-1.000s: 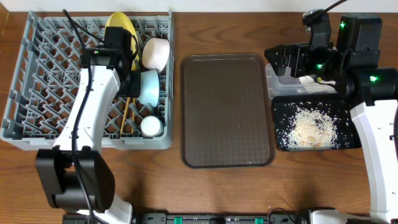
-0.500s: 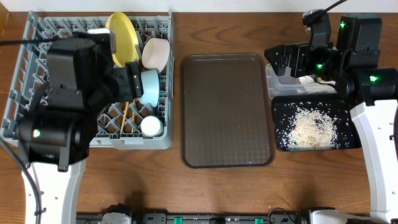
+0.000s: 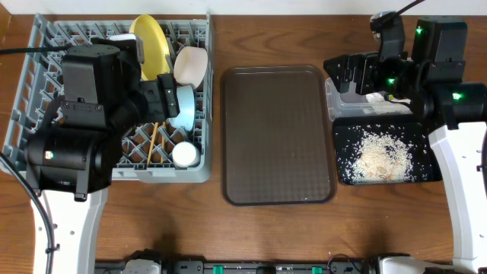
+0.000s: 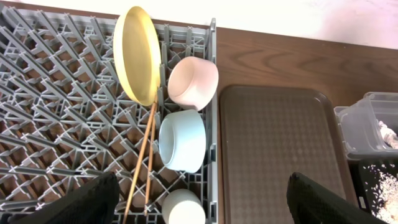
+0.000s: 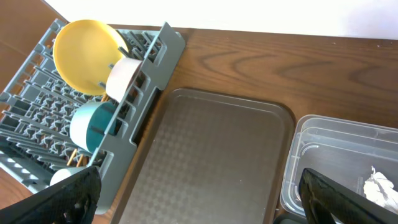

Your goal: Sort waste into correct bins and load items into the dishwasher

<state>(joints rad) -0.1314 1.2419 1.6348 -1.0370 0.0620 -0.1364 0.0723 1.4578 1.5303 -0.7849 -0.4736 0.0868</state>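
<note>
The grey dish rack (image 3: 46, 53) holds the yellow plate (image 3: 152, 42) on edge, the white bowl (image 3: 192, 65), the light blue bowl (image 3: 184, 106), the small white cup (image 3: 185, 154) and the chopsticks (image 3: 154, 141). My left gripper (image 4: 202, 186) is open and empty, high above the light blue bowl and the rack's right side. My right gripper (image 5: 199, 186) is open and empty above the clear tub (image 5: 336, 155), which holds a white tissue (image 5: 376, 183). Rice scraps lie in the black tray (image 3: 346, 133). The wrapper is partly in view in the clear tub.
The brown serving tray (image 3: 278, 133) lies bare between the rack and the bins. My left arm hides much of the rack's middle in the overhead view. My right arm covers most of the clear tub there.
My left arm has risen from the rack toward the overhead camera and looks much larger. The dishes have not moved. The right arm has not moved.
</note>
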